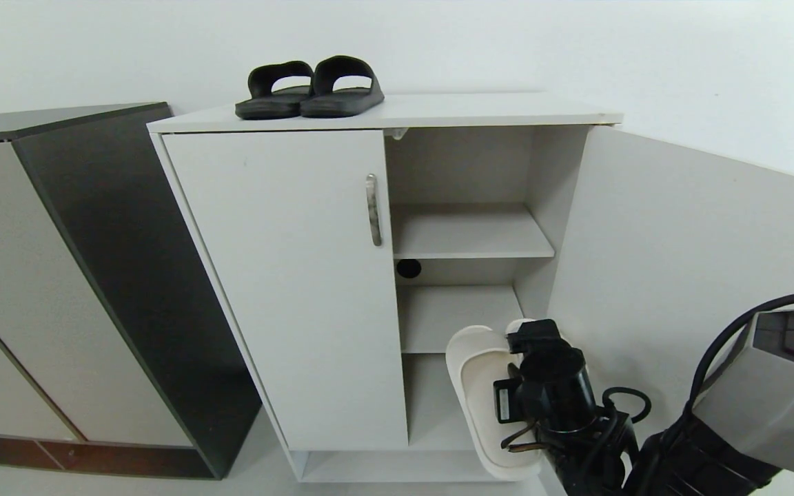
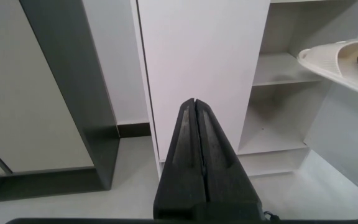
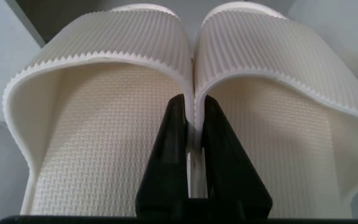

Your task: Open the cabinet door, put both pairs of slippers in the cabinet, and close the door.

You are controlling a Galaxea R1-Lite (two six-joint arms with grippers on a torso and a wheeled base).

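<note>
A white cabinet [image 1: 280, 275] stands with its right door [image 1: 679, 262] swung open and its left door shut. A pair of black slippers [image 1: 311, 88] rests on the cabinet top. My right gripper [image 1: 528, 344] is shut on a pair of white slippers [image 1: 486, 399], held in front of the open compartment at the lower shelves. In the right wrist view the fingers [image 3: 173, 149] pinch the inner edges of both white slippers [image 3: 104, 143] together. My left gripper [image 2: 195, 124] is shut and holds nothing, low before the closed left door [image 2: 204, 56]; the white slippers [image 2: 340, 59] show at its side.
A dark grey cabinet [image 1: 94, 289] stands right beside the white one on the left. Inside the open half are three bare shelves [image 1: 469, 234] and a round hole [image 1: 409, 269] in the back panel. The open door bounds the space on the right.
</note>
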